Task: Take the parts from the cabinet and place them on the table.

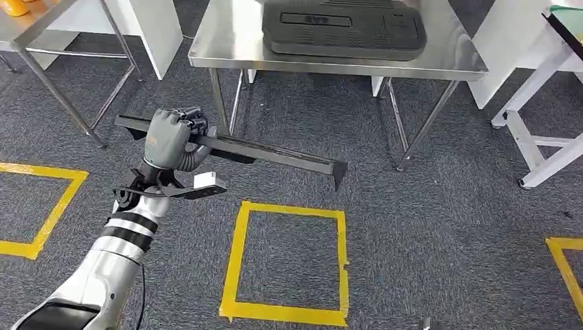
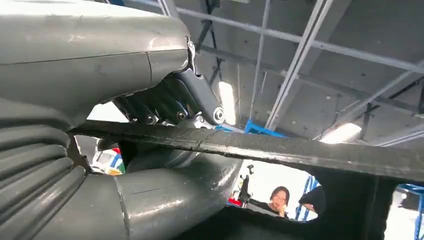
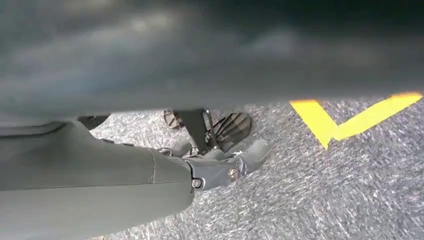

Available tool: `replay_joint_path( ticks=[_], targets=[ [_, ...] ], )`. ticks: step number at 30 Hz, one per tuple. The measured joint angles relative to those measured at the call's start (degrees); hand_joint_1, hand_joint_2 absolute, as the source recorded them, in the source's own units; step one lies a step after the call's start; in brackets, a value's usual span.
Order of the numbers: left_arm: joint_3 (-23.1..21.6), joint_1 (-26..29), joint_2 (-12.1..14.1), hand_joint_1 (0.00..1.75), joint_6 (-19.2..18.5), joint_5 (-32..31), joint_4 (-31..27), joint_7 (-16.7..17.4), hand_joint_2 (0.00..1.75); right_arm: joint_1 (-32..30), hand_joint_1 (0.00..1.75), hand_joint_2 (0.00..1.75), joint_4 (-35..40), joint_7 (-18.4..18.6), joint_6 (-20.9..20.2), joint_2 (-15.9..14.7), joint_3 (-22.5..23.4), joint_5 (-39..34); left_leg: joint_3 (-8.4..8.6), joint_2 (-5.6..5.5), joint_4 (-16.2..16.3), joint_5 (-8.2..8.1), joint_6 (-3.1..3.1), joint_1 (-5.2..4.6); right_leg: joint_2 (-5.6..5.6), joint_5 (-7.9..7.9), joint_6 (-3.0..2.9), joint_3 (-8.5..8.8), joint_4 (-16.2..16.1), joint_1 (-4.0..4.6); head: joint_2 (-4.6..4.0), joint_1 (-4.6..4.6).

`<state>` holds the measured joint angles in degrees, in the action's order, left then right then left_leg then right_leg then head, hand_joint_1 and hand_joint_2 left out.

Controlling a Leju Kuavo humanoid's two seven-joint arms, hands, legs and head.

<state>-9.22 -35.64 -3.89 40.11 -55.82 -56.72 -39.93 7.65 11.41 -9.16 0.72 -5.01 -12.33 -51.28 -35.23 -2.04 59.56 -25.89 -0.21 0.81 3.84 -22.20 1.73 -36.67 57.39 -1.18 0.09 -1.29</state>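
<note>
Clearly the left hand (image 1: 168,137) is clamping the long black rigid bar (image 1: 275,155) off-centre — likely tipping; right hand's (image 3: 220,167) state is unclear.

Black long part (image 1: 268,152), grey left hand (image 1: 167,137), steel table (image 1: 227,48), yellow tape square (image 1: 289,265), grey carpet (image 1: 426,227)

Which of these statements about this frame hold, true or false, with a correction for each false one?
1. The left hand holds a long black bar-shaped part. True.
2. That part lies on the steel table. False: it is in the air above the grey carpet, in front of the table.
3. A dark moulded tray sits on the steel table. True.
4. The right hand holds a part. False: it holds nothing, above the carpet.
5. Yellow tape marks squares on the floor. True.
</note>
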Motion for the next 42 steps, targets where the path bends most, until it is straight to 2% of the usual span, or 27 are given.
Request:
replay_joint_path(
  ticks=[3, 8, 9, 10, 11, 12, 14, 15, 16, 17, 19, 20, 21, 22, 24, 26, 27, 29, 30, 31, 33, 34, 35, 36, 39, 40, 42],
  targets=[
    [-0.4, -0.5, 0.1, 1.75, 0.0, 0.0, 0.7, 0.5, 1.75, 0.1, 0.00, 0.00, 0.0, 0.0, 0.0, 0.1, 0.0, 0.2, -0.17, -0.15, 0.2, -0.13, 0.58, -0.37, -0.08, 0.17, 1.14, 0.09, -0.3, -0.31, 0.00, -0.04],
    [-1.2, -1.1, 0.3, 1.75, 0.0, 0.8, 0.8, 0.9, 1.75, 0.0, 0.00, 0.00, 0.0, 0.0, 0.0, 0.2, 0.1, 0.5, -0.16, -0.07, 0.2, -0.03, 1.36, -0.97, -0.01, 0.36, 2.16, 0.08, -0.6, -0.81, 0.00, -0.07],
    [-1.4, -1.3, 0.3, 1.75, 0.0, 0.9, 0.8, 0.9, 1.75, 0.0, 0.00, 0.00, 0.0, 0.0, 0.0, 0.2, 0.1, 0.5, -0.10, 0.09, 0.0, 0.17, 1.63, -0.91, 0.10, 0.49, 2.41, 0.08, -0.7, -0.76, 0.00, -0.09],
    [-1.5, -1.5, 0.2, 1.75, 0.0, 0.9, 0.8, 0.9, 1.75, 0.1, 0.00, 0.00, 0.0, 0.0, 0.0, 0.2, 0.1, 0.5, 0.32, 0.42, -0.8, 0.61, 2.19, -0.07, -0.29, 0.19, 2.27, -0.27, 0.2, -0.70, 0.00, -0.11],
    [-1.6, -1.7, 0.2, 1.75, 0.0, 0.9, 0.8, 0.9, 1.75, 0.1, 0.00, 0.00, 0.0, 0.0, 0.0, 0.3, 0.1, 0.5, 0.55, 0.57, -1.0, 0.67, 2.45, -0.09, -1.93, -0.53, 2.16, -1.32, 1.9, -0.44, 0.00, 0.09],
    [-1.6, -1.9, 0.2, 1.75, 0.0, 1.0, 0.9, 1.0, 1.75, 0.2, 0.00, 0.00, 0.0, 0.0, 0.0, 0.3, 0.1, 0.5, 0.59, 0.83, -1.1, 0.78, 2.63, -0.03, -2.72, -2.32, 1.86, -3.07, 5.6, -0.41, 0.00, 0.54],
    [-1.8, -1.9, 0.2, 1.75, 0.0, 1.1, 1.1, 1.1, 1.75, 0.3, 0.00, 0.00, 0.0, 0.0, 0.0, 0.1, 0.1, 0.7, 0.51, 1.29, -1.0, 0.75, 2.59, -0.07, -3.12, -5.99, 1.51, -7.55, 14.7, -0.47, 0.00, 0.59],
    [-1.9, -1.8, 0.2, 1.75, 0.0, 1.2, 1.2, 1.2, 1.75, 0.3, 0.00, 0.00, 0.0, 0.1, 0.0, 0.2, 0.2, 0.7, 0.46, 1.53, -1.0, 0.70, 2.52, -0.07, -3.14, -6.84, 1.70, -9.17, 17.9, -0.53, 0.00, 0.59],
    [-1.9, -1.8, 0.2, 1.75, 0.0, 1.2, 1.4, 1.3, 1.75, 0.3, 0.00, 0.00, 0.0, 0.1, 0.0, 0.2, 0.2, 0.8, 0.46, 1.67, -1.0, 0.65, 2.44, -0.02, -3.22, -6.52, 2.09, -9.33, 17.8, -0.68, 0.00, 0.61],
    [-2.0, -1.8, 0.2, 1.75, 0.0, 1.2, 1.6, 1.3, 1.75, 0.3, 0.00, 0.00, 0.0, 0.1, 0.0, 0.2, 0.2, 0.8, 0.49, 1.78, -1.0, 0.57, 2.26, 0.09, -3.36, -5.23, 2.69, -7.86, 15.0, -0.82, 0.00, 0.61],
    [-2.2, -1.9, 0.2, 1.75, 0.0, 1.3, 1.7, 1.4, 1.75, 0.3, 0.00, 0.00, 0.0, 0.1, 0.0, 0.1, 0.3, 0.8, 0.69, 1.87, -0.9, 0.34, 1.60, 0.47, -3.91, -1.66, 3.83, -2.36, 5.0, -1.07, 0.00, 0.61],
    [-2.4, -2.0, 0.2, 1.75, 0.0, 1.4, 1.7, 1.4, 1.75, 0.4, 0.00, 0.00, 0.0, 0.1, 0.0, 0.1, 0.3, 0.9, 0.81, 1.93, -0.9, 0.18, 1.06, 0.41, -4.61, -0.91, 4.02, 0.01, 0.2, -1.27, 0.00, 0.79],
    [-2.4, -2.2, 0.3, 1.75, 0.0, 1.4, 1.7, 1.5, 1.75, 0.5, 0.00, 0.00, 0.0, 0.2, 0.0, 0.2, 0.4, 0.9, 0.63, 1.93, -0.9, 0.03, 0.48, -0.03, -4.03, -0.93, 3.30, 0.51, 0.3, -0.44, 0.00, 0.83],
    [-2.5, -2.4, 0.2, 1.75, 0.0, 1.5, 1.8, 1.5, 1.75, 0.5, 0.00, 0.00, 0.0, 0.2, 0.0, 0.2, 0.4, 0.9, 0.67, 1.93, -1.0, 0.06, 0.17, -0.14, -3.78, -0.94, 2.31, 0.35, 0.5, -0.49, 0.00, 0.68],
    [-2.5, -2.4, 0.2, 1.75, 0.0, 1.8, 2.0, 1.5, 1.75, 0.4, 0.00, 0.00, 0.0, 0.2, 0.0, 0.2, 0.5, 0.9, 1.07, 2.08, -1.4, 0.07, -0.23, 0.03, -3.65, -1.09, 1.51, 0.26, 0.7, -0.27, 0.00, 0.63],
    [-2.5, -2.6, 0.2, 1.75, 0.0, 1.9, 2.1, 1.5, 1.75, 0.4, 0.00, 0.00, 0.0, 0.2, 0.0, 0.2, 0.5, 1.0, 0.43, 2.11, -0.1, -1.10, -0.85, 0.43, -3.49, -1.16, 0.47, 0.84, 0.5, -0.89, 0.00, 0.40],
    [-2.5, -2.7, 0.3, 1.75, 0.0, 2.1, 2.1, 1.5, 1.75, 0.4, 0.00, 0.00, 0.0, 0.2, 0.0, 0.2, 0.6, 1.0, -0.76, 2.08, 2.7, -2.66, -0.84, 0.42, -3.48, -1.36, -0.13, 1.01, 0.5, -0.82, 0.00, 0.24],
    [-2.5, -2.7, 0.2, 1.75, 0.0, 2.2, 2.2, 1.5, 1.75, 0.4, 0.00, 0.00, 0.0, 0.2, 0.0, 0.2, 0.6, 1.0, -5.99, 1.90, 12.9, -6.85, -0.95, 0.38, -3.47, -1.65, -0.86, 1.32, 0.5, -0.46, 0.00, 0.33],
    [-2.5, -2.5, 0.3, 1.75, 0.0, 2.2, 2.4, 1.5, 1.75, 0.4, 0.00, 0.00, 0.0, 0.2, 0.0, 0.2, 0.6, 1.0, -7.90, 1.89, 16.2, -7.60, -0.94, 0.38, -3.39, -1.77, -1.03, 1.46, 0.6, -0.27, 0.00, 0.28],
    [-2.5, -2.4, 0.3, 1.75, 0.0, 2.2, 2.6, 1.5, 1.75, 0.3, 0.00, 0.00, 0.0, 0.2, 0.0, 0.2, 0.7, 1.0, -8.92, 1.89, 17.3, -7.12, -0.83, 0.38, -3.21, -1.89, -1.18, 1.66, 0.6, -0.14, 0.00, 0.31],
    [-2.5, -2.3, 0.3, 1.75, 0.0, 2.2, 2.7, 1.5, 1.75, 0.4, 0.00, 0.00, 0.0, 0.2, 0.0, 0.3, 0.7, 1.0, -7.04, 1.89, 11.7, -2.58, -0.46, 0.38, -2.84, -2.21, -1.19, 2.17, 0.6, -0.04, 0.00, 0.26],
    [-2.5, -2.4, 0.4, 1.75, 0.0, 2.2, 2.7, 1.5, 1.75, 0.4, 0.00, 0.00, 0.0, 0.2, 0.0, 0.3, 0.8, 1.0, -4.51, 1.87, 6.1, 0.68, -0.16, 0.38, -2.70, -2.49, -1.04, 2.62, 0.6, -0.02, 0.00, 0.28],
    [-2.5, -2.5, 0.4, 1.75, 0.0, 2.2, 2.7, 1.5, 1.75, 0.3, 0.00, 0.00, 0.0, 0.2, 0.0, 0.3, 0.8, 1.0, -2.55, 1.81, 1.7, 2.63, 0.14, 0.37, -2.58, -2.76, -0.74, 2.81, 0.6, 0.00, 0.00, 0.26],
    [-2.5, -2.7, 0.4, 1.75, 0.0, 2.3, 2.8, 1.5, 1.75, 0.4, 0.00, 0.00, 0.0, 0.2, 0.0, 0.3, 0.9, 1.1, -1.11, 1.70, 0.4, 1.70, -0.01, 0.09, -2.58, -2.99, -0.36, 2.63, 0.9, 0.71, 0.00, 0.37],
    [-2.6, -2.8, 0.3, 1.75, 0.0, 2.3, 2.9, 1.7, 1.75, 0.4, 0.00, 0.00, 0.0, 0.2, 0.0, 0.3, 0.9, 1.3, -1.34, 1.66, -0.1, 1.32, 0.25, -0.35, -2.59, -2.72, 0.38, 2.39, 0.4, 0.26, 0.00, 0.29],
    [-2.5, -3.0, 0.5, 1.75, 0.0, 2.3, 3.0, 1.9, 1.75, 0.4, 0.00, 0.00, 0.0, 0.3, 0.0, 0.4, 0.9, 1.3, -1.10, 1.66, -0.6, 1.47, 0.60, -0.13, -2.55, -2.86, 0.68, 2.56, 0.4, 0.44, 0.00, 0.33],
    [-2.6, -3.3, 0.4, 1.75, 0.0, 2.4, 3.0, 2.1, 1.75, 0.4, 0.00, 0.00, 0.0, 0.3, 0.0, 0.5, 0.9, 1.4, -0.66, 1.74, -1.0, 1.61, 1.40, 0.21, -3.20, -4.45, 0.83, 0.44, 3.7, 0.36, 0.00, 0.50]
  ],
)
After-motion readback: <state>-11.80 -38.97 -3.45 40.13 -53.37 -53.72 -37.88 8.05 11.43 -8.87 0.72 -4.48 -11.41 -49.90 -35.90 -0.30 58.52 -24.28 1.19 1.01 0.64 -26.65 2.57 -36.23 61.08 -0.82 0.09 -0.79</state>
